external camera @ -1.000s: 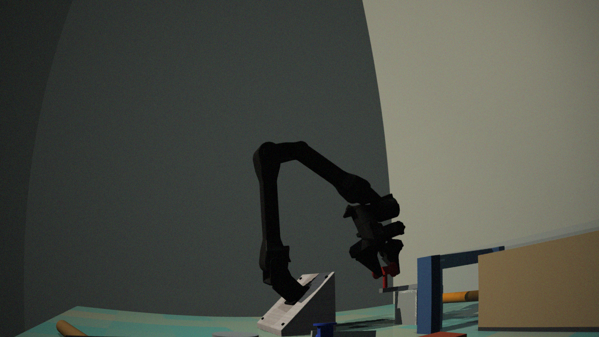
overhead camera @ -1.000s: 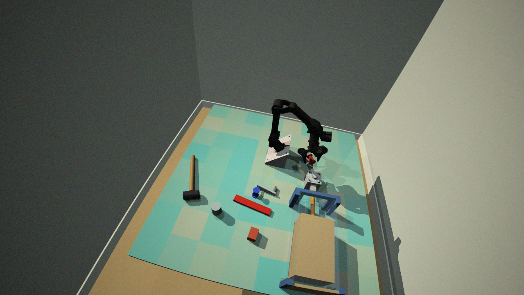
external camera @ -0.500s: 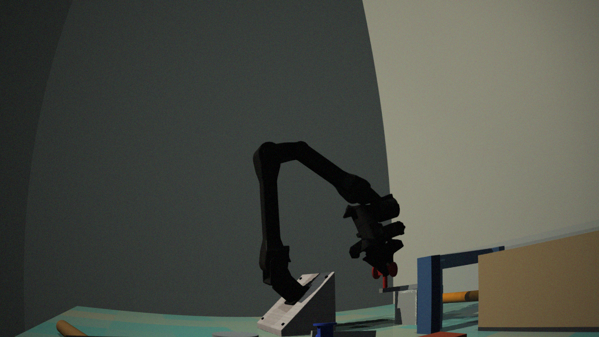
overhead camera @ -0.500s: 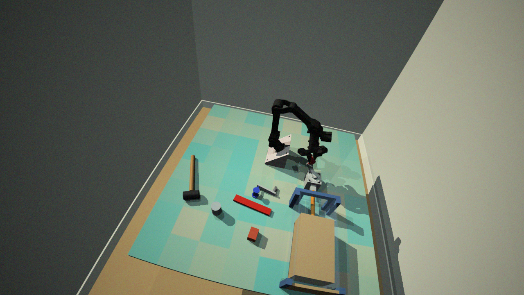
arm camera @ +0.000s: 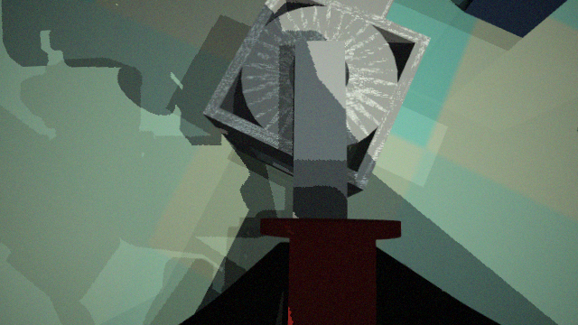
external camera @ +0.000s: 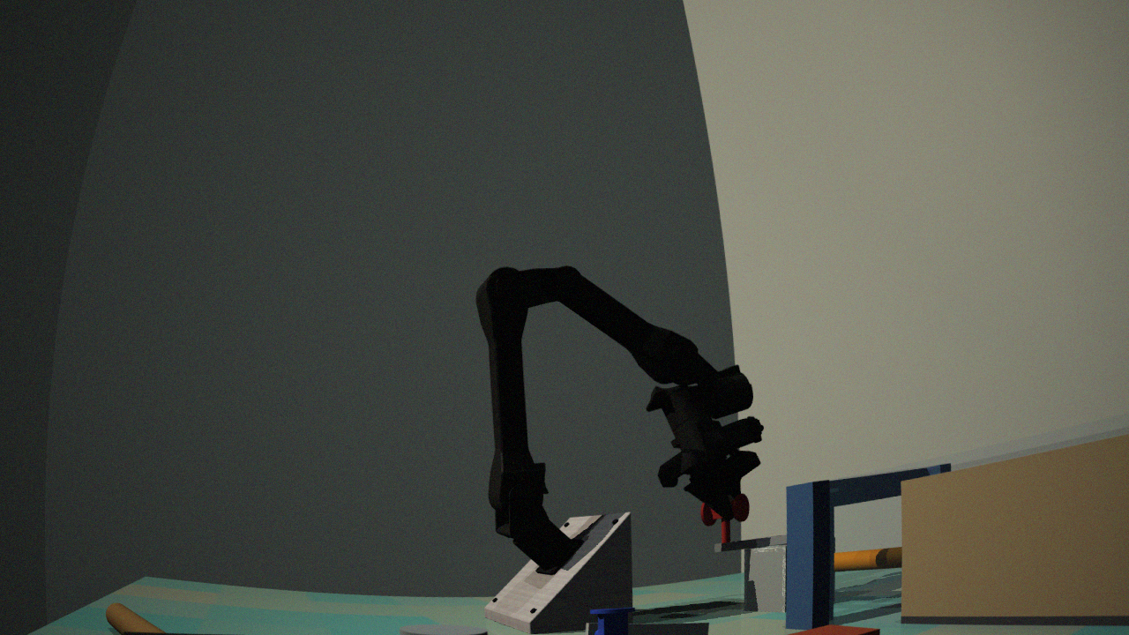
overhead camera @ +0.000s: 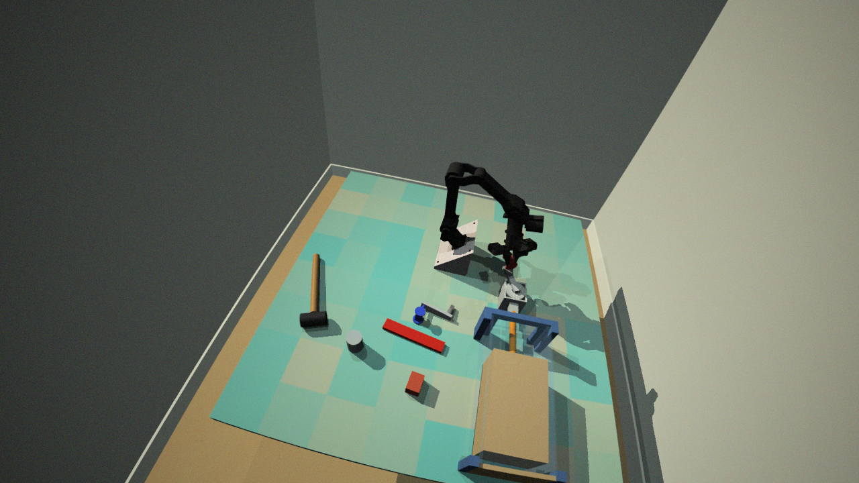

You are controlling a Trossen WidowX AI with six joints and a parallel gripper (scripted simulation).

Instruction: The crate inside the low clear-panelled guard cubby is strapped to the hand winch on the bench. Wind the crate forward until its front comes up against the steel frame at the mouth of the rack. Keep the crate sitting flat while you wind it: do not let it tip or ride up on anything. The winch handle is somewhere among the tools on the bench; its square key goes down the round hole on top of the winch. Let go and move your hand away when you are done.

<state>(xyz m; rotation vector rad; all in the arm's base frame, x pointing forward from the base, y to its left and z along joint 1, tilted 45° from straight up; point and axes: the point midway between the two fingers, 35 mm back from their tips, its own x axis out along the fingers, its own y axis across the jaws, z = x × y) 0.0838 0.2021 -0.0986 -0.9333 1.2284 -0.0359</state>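
Observation:
My gripper (overhead camera: 510,258) (external camera: 723,511) (arm camera: 325,255) is shut on the red grip (arm camera: 331,289) of the winch handle. The handle's grey arm (arm camera: 320,117) (external camera: 751,544) lies across the top of the hand winch (overhead camera: 512,295) (external camera: 764,581) (arm camera: 384,81); its key and the hole are hidden under it. The tan crate (overhead camera: 517,402) (external camera: 1018,536) sits flat in the clear-panelled cubby. An orange strap (overhead camera: 512,342) (external camera: 864,559) runs from the crate towards the winch. A gap shows between the crate's front and the blue steel frame (overhead camera: 521,318) (external camera: 807,552).
A second crank with a blue grip (overhead camera: 419,313) (external camera: 611,619) lies left of the winch in the top view. Near it are a red bar (overhead camera: 413,335), a red block (overhead camera: 414,383), a grey cylinder (overhead camera: 354,341) and a mallet (overhead camera: 313,318).

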